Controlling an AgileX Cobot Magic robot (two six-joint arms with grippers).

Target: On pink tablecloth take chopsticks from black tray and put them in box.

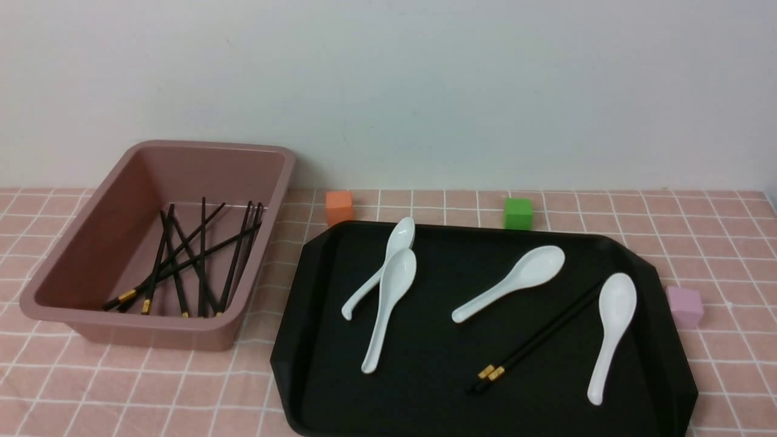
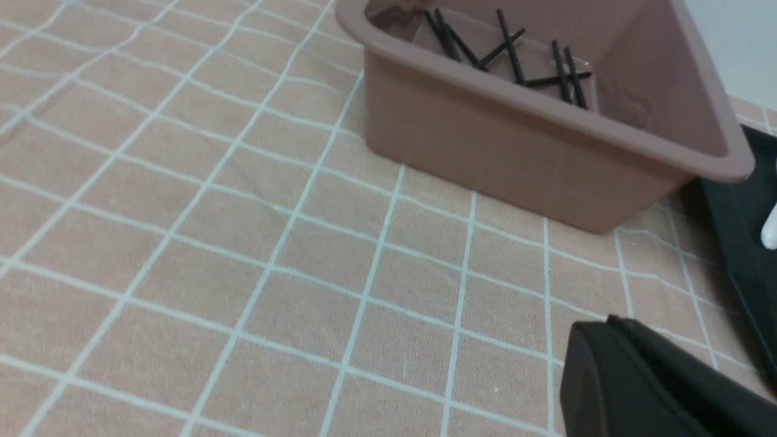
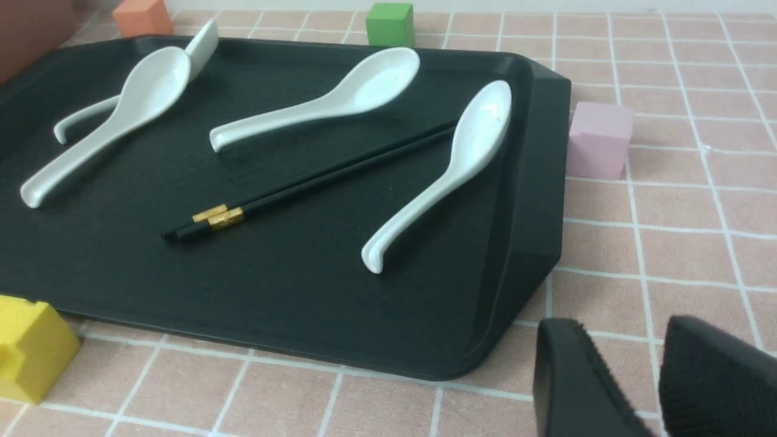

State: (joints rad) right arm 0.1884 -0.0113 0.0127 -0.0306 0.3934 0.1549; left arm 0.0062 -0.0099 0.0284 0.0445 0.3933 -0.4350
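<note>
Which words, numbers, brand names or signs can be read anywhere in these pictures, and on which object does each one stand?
None: no readable text shows in any view.
The box, the black tray, the chopsticks with plain gold bands, and the white spoons carry no lettering.

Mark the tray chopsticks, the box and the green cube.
chopsticks (image 1: 537, 340): front view, mid-shaft of the pair.
box (image 1: 209, 145): front view, far rim.
green cube (image 1: 518, 213): front view, front face.
</note>
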